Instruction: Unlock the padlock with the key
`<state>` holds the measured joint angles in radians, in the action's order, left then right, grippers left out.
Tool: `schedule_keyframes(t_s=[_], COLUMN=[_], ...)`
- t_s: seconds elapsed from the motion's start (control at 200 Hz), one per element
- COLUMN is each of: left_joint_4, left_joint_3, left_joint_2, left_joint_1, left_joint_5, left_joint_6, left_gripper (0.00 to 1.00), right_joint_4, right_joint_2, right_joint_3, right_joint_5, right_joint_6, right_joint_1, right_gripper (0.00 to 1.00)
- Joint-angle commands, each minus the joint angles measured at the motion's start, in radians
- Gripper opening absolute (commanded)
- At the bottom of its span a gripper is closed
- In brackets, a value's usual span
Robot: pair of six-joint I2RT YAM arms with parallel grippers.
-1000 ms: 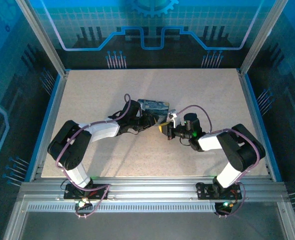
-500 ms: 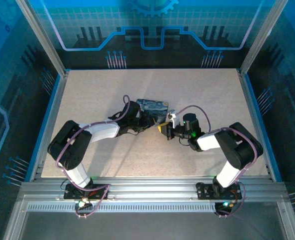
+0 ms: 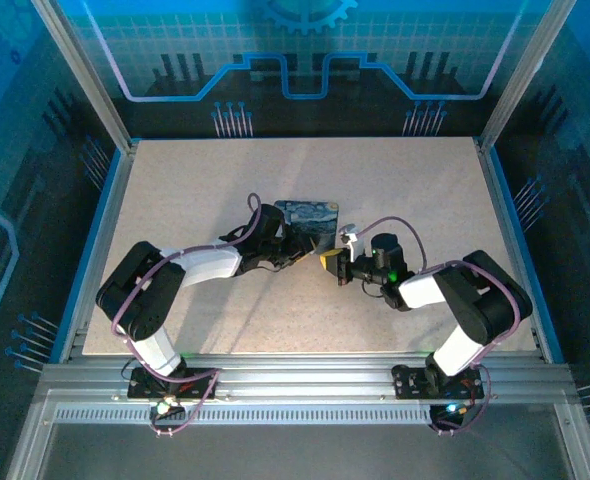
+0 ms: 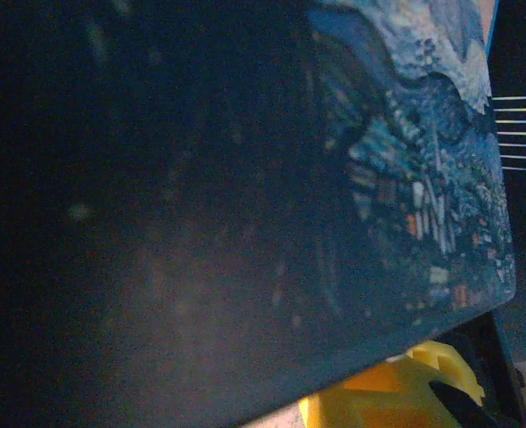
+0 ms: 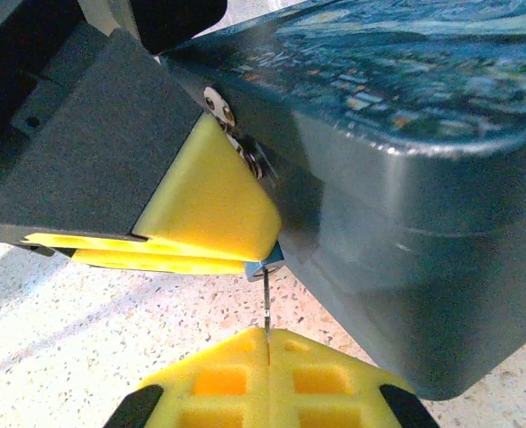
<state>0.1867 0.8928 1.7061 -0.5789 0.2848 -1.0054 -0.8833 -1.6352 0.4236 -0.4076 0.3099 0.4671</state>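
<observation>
Right hand (image 5: 267, 346) pinched shut on the key (image 5: 267, 305), its tip against the padlock (image 5: 266, 264) clamped in the left hand (image 5: 252, 251)

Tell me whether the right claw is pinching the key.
Yes, the right claw has its yellow pads pressed together, with the thin key sticking up from between them toward the padlock.

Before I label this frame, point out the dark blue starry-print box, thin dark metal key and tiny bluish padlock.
Box (image 5: 406, 232), right wrist view, side wall.
Key (image 5: 267, 305), right wrist view, bare shaft.
Padlock (image 5: 265, 264), right wrist view, exposed corner.
</observation>
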Motion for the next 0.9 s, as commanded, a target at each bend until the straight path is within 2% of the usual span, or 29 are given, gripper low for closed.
schedule_keyframes(t_s=[0.0,0.895], left_joint_4=[0.053,0.049], left_joint_3=[-0.011,-0.017], left_joint_2=[-0.020,-0.019], left_joint_1=[-0.008,-0.008], left_joint_5=[0.040,0.042], left_joint_6=[-0.028,-0.023], left_gripper=[0.10,0.10], right_joint_4=[-0.034,-0.093], right_joint_2=[0.018,-0.012], right_joint_3=[-0.013,0.004], right_joint_5=[0.002,-0.043], right_joint_6=[-0.008,0.038], right_joint_1=[-0.010,-0.033], right_gripper=[0.00,0.00])
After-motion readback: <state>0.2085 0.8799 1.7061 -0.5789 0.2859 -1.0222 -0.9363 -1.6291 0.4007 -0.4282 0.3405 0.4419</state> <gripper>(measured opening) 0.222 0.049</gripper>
